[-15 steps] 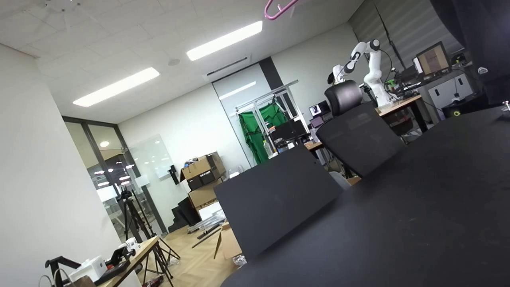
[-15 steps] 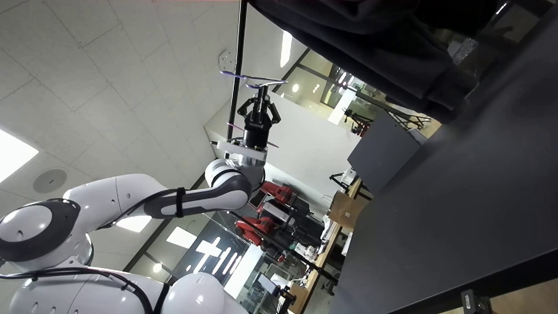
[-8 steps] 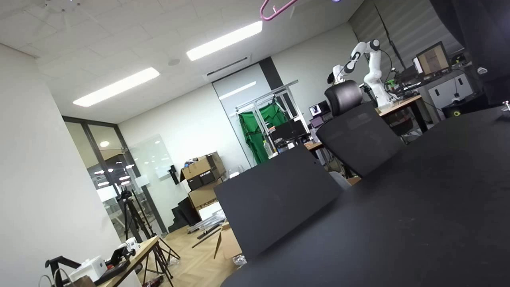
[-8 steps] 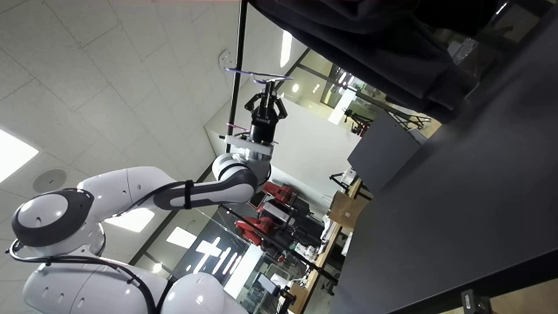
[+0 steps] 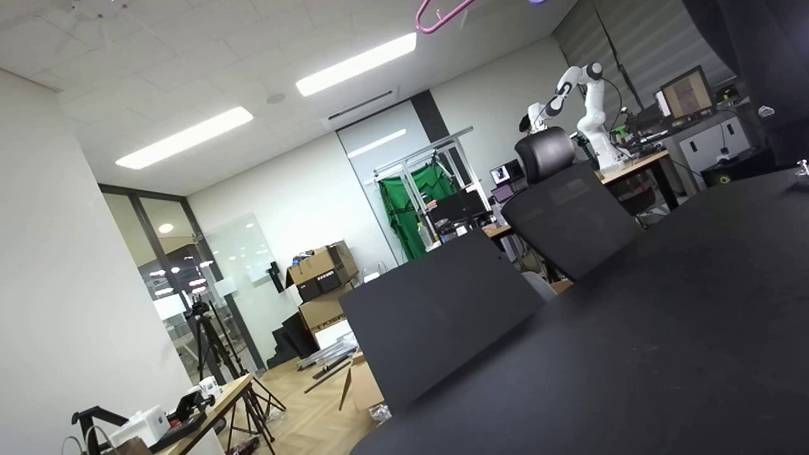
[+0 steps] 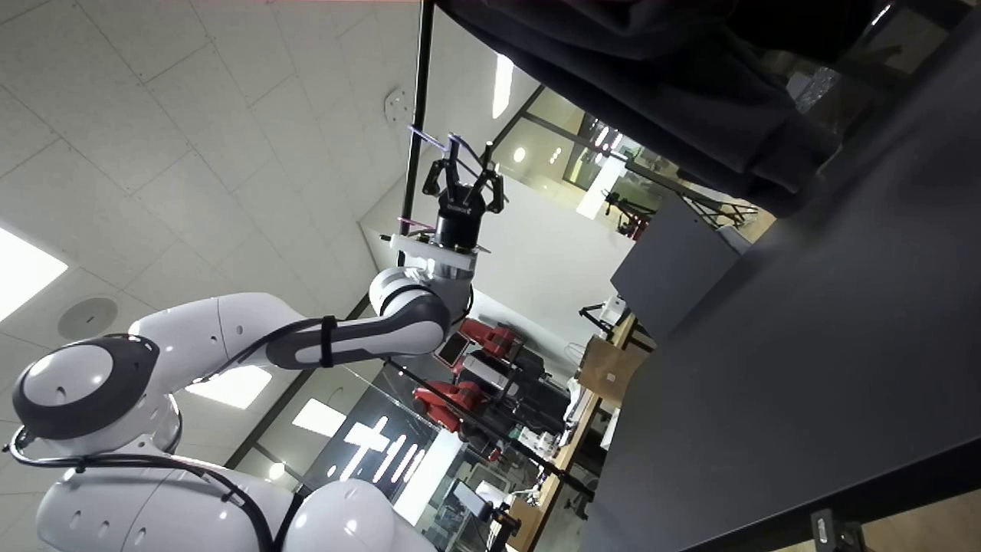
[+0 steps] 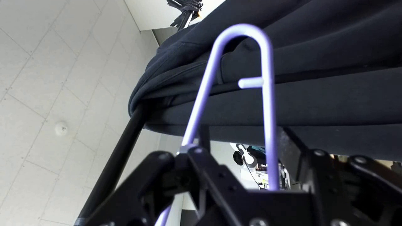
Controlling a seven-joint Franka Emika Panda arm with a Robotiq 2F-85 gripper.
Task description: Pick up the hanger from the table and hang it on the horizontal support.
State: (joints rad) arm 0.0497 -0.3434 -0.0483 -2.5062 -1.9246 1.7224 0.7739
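Note:
The violet hanger fills the middle of the wrist view, its rounded end at the top. One bar runs down between my parted fingers; the other passes behind the left finger. My gripper is open, and its fingertips also stand apart in an exterior view, the gripper at the hanger. There the hanger crosses the black horizontal support. Its hook is hidden, so I cannot tell how it rests on the support. The black table lies well to the side, also in an exterior view as a table.
Dark clothing hangs on the support just beyond the hanger, also seen as dark clothing in an exterior view. A pink hanger is on the support beside my wrist; its end, a pink hanger, shows in an exterior view.
My arm moved up and towards the right in the exterior view, then almost stopped. In the last half second the fingers parted, and the hanger turned from lying across the fingertips to slanting between them.

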